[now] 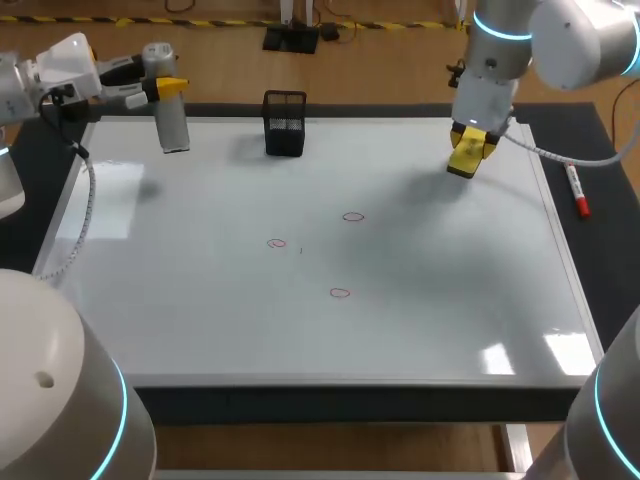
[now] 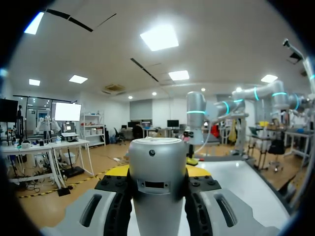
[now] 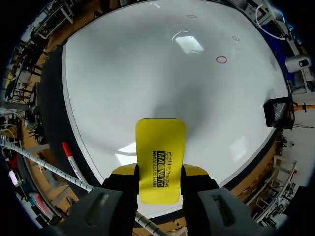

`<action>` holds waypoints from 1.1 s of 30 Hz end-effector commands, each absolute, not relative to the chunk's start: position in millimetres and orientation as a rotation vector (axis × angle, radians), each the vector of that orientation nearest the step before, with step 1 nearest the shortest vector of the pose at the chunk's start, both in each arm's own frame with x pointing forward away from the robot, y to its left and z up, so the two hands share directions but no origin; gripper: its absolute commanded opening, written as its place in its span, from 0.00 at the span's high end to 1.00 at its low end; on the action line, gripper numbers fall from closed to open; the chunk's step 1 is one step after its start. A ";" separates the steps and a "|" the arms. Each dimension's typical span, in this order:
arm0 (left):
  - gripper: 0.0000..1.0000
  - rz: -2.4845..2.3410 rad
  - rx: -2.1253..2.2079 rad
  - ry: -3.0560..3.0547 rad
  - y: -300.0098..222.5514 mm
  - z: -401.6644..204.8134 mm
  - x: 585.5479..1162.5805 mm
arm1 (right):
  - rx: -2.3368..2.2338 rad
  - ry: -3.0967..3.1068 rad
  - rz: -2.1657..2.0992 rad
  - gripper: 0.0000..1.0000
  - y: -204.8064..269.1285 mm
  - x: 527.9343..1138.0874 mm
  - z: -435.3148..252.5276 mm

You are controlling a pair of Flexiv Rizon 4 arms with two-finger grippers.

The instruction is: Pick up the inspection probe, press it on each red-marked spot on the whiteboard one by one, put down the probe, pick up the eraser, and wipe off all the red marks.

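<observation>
Gripping the yellow eraser (image 3: 160, 147) from both sides, your right hand (image 3: 160, 172) hangs over the far right corner of the whiteboard (image 1: 200, 300). The eraser sticks out ahead of its fingers. Your left hand (image 1: 168, 88) is closed on the silver probe (image 1: 174, 125), which stands upright between its fingers at the far left corner of the board. The probe's lower end is well above the board. Three red circles (image 1: 353, 216) sit near the board's middle, well apart from both hands. A black mesh basket (image 1: 285, 123) stands at the far edge between the hands. A red marker (image 1: 577, 190) lies on the dark desk (image 1: 600, 140), just beside the board's right edge.
</observation>
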State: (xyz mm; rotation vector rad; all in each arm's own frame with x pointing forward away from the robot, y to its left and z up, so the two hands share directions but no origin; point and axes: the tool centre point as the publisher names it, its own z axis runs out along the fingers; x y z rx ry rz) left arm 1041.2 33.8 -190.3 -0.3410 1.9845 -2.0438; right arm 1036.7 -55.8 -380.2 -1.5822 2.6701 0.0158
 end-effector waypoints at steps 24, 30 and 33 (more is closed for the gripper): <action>1.00 -2.121 -0.135 2.055 -32.6 -197.8 973.8 | -1.584 2.670 0.012 1.00 -56.4 1036.5 -379.1; 1.00 -2.169 -0.084 2.043 -66.6 -196.7 960.0 | -1.584 2.670 0.012 1.00 -56.4 1036.5 -379.1; 1.00 -2.187 -0.064 2.037 -81.5 -197.5 955.9 | -1.584 2.670 0.012 1.00 -56.4 1036.5 -379.1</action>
